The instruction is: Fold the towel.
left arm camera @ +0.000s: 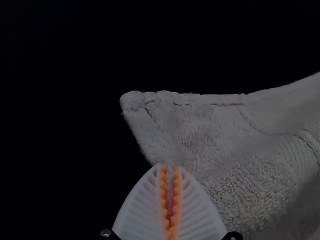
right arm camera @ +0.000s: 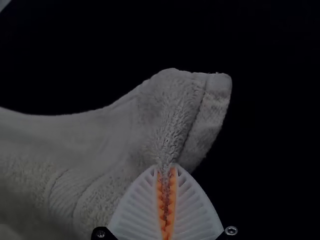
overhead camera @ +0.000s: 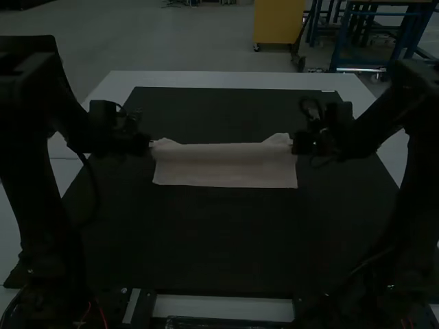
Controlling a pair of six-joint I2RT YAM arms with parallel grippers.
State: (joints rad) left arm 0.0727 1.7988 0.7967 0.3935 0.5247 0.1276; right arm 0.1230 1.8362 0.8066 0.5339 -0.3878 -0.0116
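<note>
- I see the towel [overhead camera: 226,166] with its long axis running left to right.
- My left gripper [overhead camera: 151,144] pinches its far left corner; my right gripper [overhead camera: 293,147], its far right.
- Dark mat [overhead camera: 206,240] on pale table [overhead camera: 226,79].

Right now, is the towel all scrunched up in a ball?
No, the towel stretches in a wide strip from the left gripper to the right gripper.

One towel [overhead camera: 226,168], one dark mat [overhead camera: 219,240], one tabletop [overhead camera: 233,79]. One left arm [overhead camera: 34,171] and one right arm [overhead camera: 420,185], two in all. One left pincer [overhead camera: 150,144] and one right pincer [overhead camera: 295,146], also two. Four white fingers [left arm camera: 142,215], two to each pincer, with four orange pads [left arm camera: 162,195].
</note>
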